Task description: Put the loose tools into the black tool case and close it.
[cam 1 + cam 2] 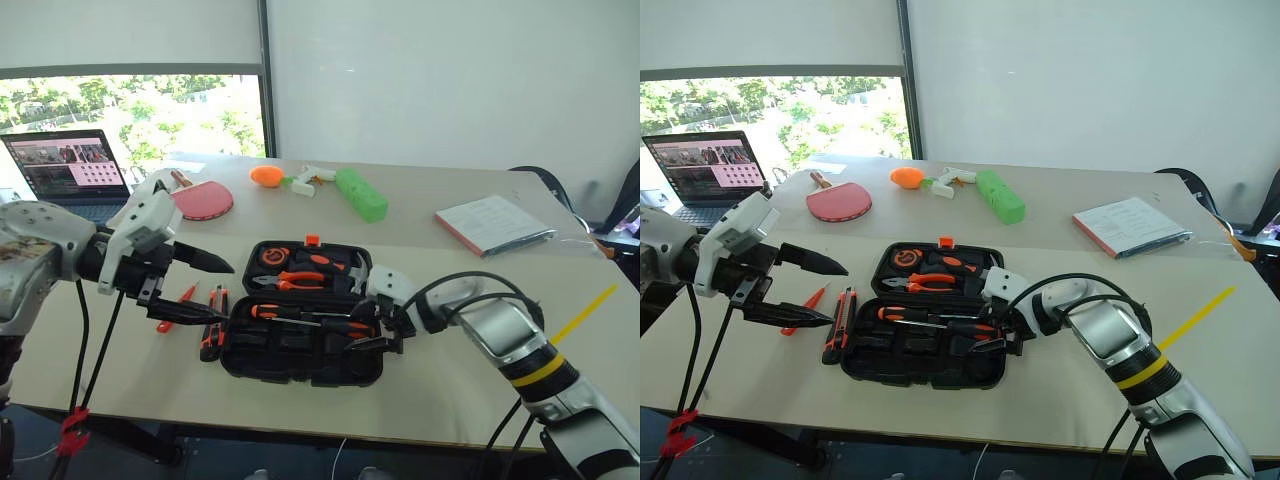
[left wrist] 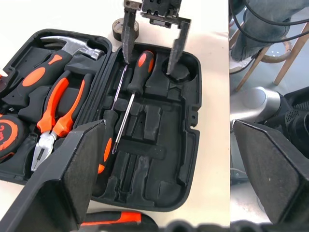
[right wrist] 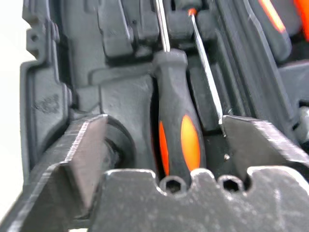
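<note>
- pale tabletop (image 1: 440,370) in front of a white wall and a bright window; open laptop (image 1: 70,172) at the far left corner.
- black tool case (image 1: 300,345) lying open near the table's front edge, lid flat on the far side, orange latch (image 1: 312,240) at the far rim.
- lid half holding a hammer (image 2: 67,48), orange-handled pliers (image 2: 53,118) and a tape measure (image 1: 272,257).
- near half holding two black-and-orange screwdrivers side by side in the fitted slots: one (image 2: 137,79) with its handle toward the right gripper, the other (image 2: 107,140) reversed beside it.
- right gripper (image 1: 985,328) low inside the case's right end, fingers spread wide on either side of a screwdriver handle (image 3: 176,130), gripping nothing.
- small round tape roll (image 2: 126,29) on the table just beyond the case's right end, behind the right gripper.
- left gripper (image 1: 205,290) raised above the table to the left of the case, fingers wide apart and empty.
- utility knife (image 1: 839,322) on the table just beside the case's left edge, and slim all-orange screwdriver (image 1: 803,306) a little further left, both outside the case.
- red paddle (image 1: 203,200), green and orange toys (image 1: 330,187) and a booklet (image 1: 493,223) farther back, well apart from the case.
</note>
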`<state>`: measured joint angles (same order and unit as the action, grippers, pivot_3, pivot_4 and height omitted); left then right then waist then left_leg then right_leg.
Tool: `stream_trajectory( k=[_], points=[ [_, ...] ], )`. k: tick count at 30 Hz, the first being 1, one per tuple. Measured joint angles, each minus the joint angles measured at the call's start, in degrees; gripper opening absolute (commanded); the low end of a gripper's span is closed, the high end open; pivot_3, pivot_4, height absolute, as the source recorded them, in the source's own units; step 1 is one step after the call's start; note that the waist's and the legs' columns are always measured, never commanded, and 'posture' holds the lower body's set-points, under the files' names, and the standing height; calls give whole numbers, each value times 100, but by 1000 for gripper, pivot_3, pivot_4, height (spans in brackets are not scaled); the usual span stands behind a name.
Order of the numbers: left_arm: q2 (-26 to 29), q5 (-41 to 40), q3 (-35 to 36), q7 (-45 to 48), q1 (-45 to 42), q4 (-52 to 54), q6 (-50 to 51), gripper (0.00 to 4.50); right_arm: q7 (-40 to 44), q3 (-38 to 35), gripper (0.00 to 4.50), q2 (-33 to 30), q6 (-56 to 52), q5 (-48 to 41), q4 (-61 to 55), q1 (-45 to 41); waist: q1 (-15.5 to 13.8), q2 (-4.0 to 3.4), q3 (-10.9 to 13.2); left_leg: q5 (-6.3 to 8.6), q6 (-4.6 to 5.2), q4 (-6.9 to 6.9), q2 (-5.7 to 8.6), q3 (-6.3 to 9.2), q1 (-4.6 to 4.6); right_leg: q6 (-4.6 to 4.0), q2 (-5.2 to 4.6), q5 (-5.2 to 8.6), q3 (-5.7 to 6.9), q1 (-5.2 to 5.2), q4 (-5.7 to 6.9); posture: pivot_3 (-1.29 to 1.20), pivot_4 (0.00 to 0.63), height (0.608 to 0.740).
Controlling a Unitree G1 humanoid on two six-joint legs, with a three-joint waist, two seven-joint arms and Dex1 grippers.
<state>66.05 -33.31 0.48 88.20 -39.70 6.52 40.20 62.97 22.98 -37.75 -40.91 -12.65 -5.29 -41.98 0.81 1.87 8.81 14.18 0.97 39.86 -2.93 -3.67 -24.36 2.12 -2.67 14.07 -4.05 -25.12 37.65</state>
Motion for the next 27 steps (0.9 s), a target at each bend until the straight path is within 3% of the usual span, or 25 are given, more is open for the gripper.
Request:
stream_trajectory(
  k=[3, 12, 14, 27],
  points=[
    [-15, 27, -16, 0, -22, -23, -13, 4500, -116, -87, 3730, 177, -40, 3, -46, -10, 0, 0, 0, 0, 0, -1, 0, 0, 0, -1, 1, 0, 0, 0, 0, 0, 150, 740],
    [-51, 67, -66, -4, -22, -59, -18, 4500, -343, -47, 556, 530, -40, 142, 194, -6, -3, 0, 0, -1, -1, 0, 0, 0, -1, 0, 0, 0, 0, 0, 1, 0, 150, 740],
    [-51, 67, -66, -7, -22, -58, -17, 4500, -352, -33, 31, 566, -22, 196, 264, -6, -3, 0, 0, -1, -1, 0, 0, 0, -1, 0, 0, 0, 0, 0, 1, 0, 150, 740],
    [-50, 67, -66, -55, -22, -55, -14, 4500, -377, 148, 31, 794, 260, 487, 477, -4, 27, 0, 0, -1, -2, -1, -1, 1, 8, -2, 3, 1, -1, 2, 7, 0, 150, 740]
  ],
)
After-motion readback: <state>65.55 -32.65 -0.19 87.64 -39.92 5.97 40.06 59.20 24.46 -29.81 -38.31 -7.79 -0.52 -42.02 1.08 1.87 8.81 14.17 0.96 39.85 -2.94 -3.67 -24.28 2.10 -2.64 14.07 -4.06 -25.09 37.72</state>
